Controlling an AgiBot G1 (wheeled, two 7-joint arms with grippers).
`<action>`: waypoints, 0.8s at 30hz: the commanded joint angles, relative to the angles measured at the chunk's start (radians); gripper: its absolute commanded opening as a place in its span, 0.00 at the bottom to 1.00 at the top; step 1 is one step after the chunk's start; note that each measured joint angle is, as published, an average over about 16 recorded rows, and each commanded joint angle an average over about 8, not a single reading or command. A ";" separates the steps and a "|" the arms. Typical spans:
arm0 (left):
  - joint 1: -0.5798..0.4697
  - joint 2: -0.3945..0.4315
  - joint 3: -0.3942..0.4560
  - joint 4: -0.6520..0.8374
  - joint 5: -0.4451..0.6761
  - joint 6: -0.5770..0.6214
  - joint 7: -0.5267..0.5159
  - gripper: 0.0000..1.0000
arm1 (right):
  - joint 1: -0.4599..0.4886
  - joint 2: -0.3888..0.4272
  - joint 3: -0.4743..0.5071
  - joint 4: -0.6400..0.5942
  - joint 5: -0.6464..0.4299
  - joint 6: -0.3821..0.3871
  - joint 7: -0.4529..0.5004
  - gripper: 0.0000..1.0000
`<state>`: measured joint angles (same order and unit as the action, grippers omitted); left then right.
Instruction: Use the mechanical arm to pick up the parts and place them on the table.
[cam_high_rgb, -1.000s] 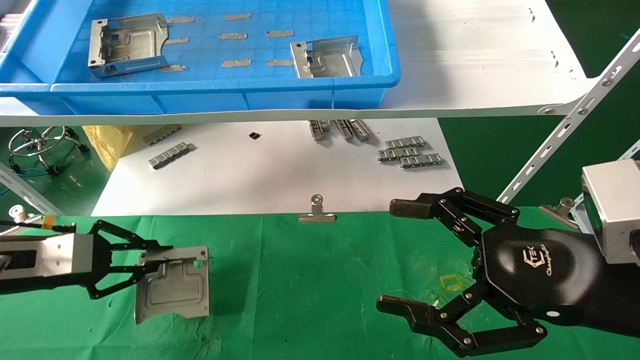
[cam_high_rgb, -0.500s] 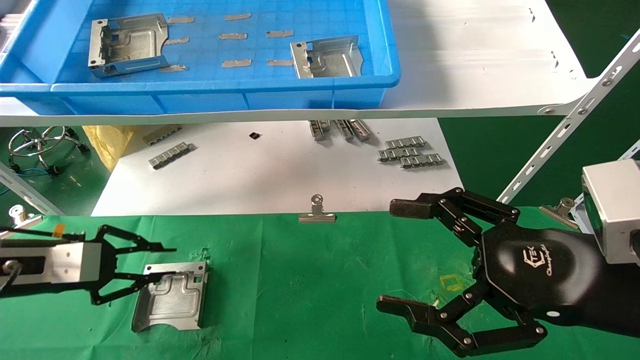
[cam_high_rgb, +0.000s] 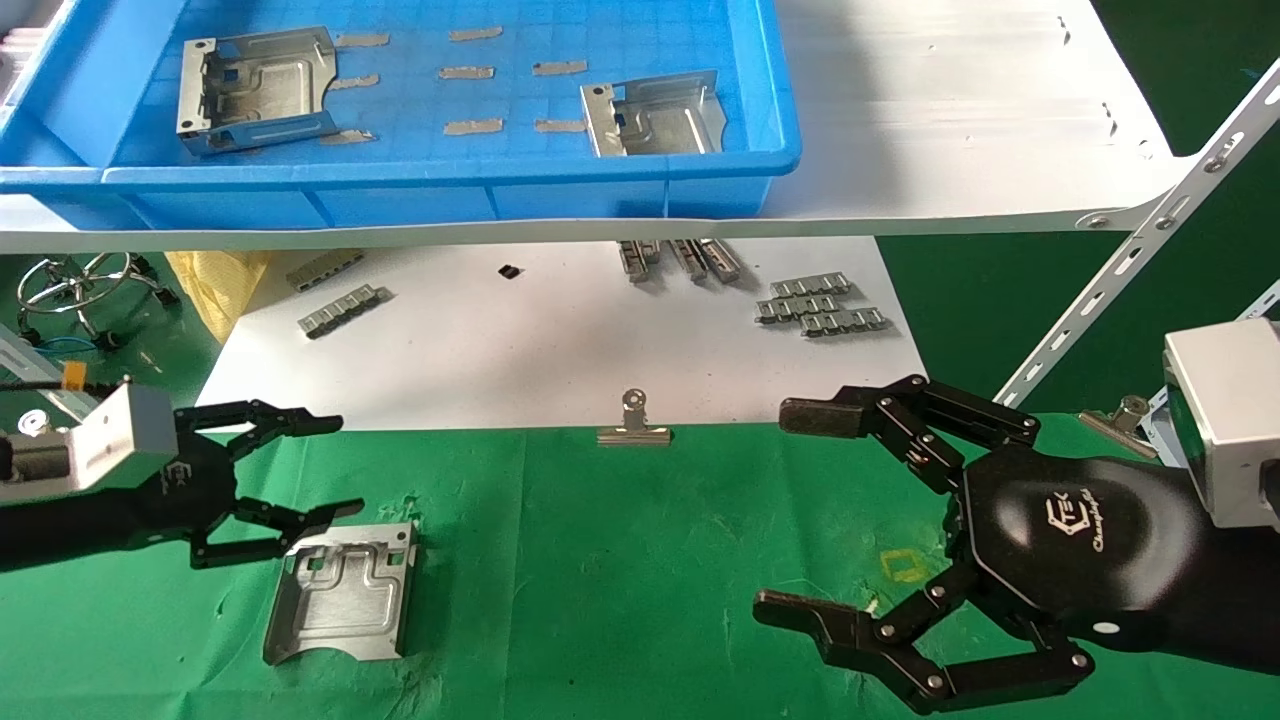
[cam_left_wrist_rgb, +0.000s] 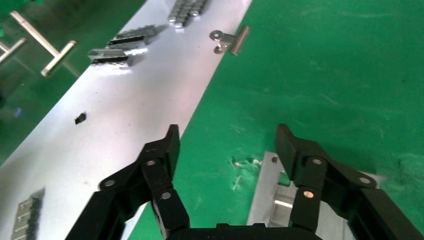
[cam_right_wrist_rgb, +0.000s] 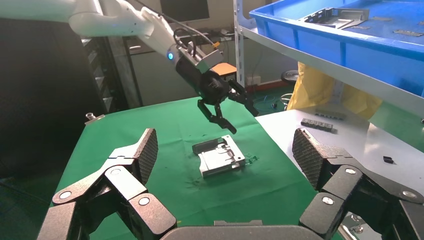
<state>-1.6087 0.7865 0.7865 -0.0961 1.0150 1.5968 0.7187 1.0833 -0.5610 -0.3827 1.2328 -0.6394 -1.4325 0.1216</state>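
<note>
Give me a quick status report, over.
Left gripper open, above the placed part. That part flat on the green table; two more in the blue bin. Right gripper open, idle. Nothing blocking.

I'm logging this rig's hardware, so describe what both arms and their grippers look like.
The left gripper has thin black linkage fingers with silver pivot pins, a glossy black palm bearing a small white logo, and a silver box wrist with an orange tag. The right wrist view shows the left arm as white with a blue light. The right gripper is a mirror twin: black palm with white logo lettering, ribbed black pads, silver box wrist.
</note>
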 joint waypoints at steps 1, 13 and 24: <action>0.011 0.001 -0.008 0.009 -0.021 0.000 -0.048 1.00 | 0.000 0.000 0.000 0.000 0.000 0.000 0.000 1.00; 0.031 -0.007 -0.027 -0.044 -0.027 -0.004 -0.065 1.00 | 0.000 0.000 0.000 0.000 0.000 0.000 0.000 1.00; 0.125 -0.038 -0.116 -0.257 -0.075 -0.022 -0.222 1.00 | 0.000 0.000 0.000 0.000 0.000 0.000 0.000 1.00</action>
<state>-1.4839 0.7483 0.6703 -0.3531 0.9398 1.5746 0.4973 1.0832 -0.5609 -0.3827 1.2326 -0.6393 -1.4323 0.1217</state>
